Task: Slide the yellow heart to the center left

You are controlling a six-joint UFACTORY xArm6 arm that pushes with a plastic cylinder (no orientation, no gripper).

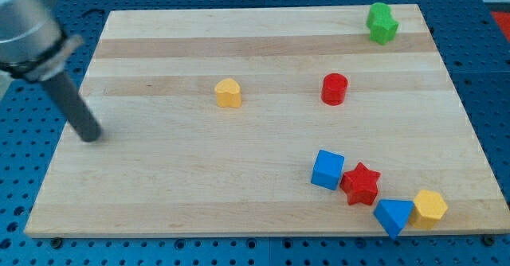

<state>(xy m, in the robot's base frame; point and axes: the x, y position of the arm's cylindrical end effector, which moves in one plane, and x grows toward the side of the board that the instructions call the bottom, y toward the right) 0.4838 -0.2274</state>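
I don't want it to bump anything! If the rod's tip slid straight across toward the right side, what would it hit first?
Probably nothing close by. My tip sits lower in the view than the yellow heart and red cylinder, and higher than the blue cube. That line looks free, though depth is uncertain.

Red cylinder point(335, 88) well apart from green block point(382, 22).

- You get one view, looking steeply down from above the tabletop point(263, 55).
- It sits near enough that the tabletop nearly fills it.

Heart point(228, 93) between tip point(92, 134) and cylinder point(335, 88).
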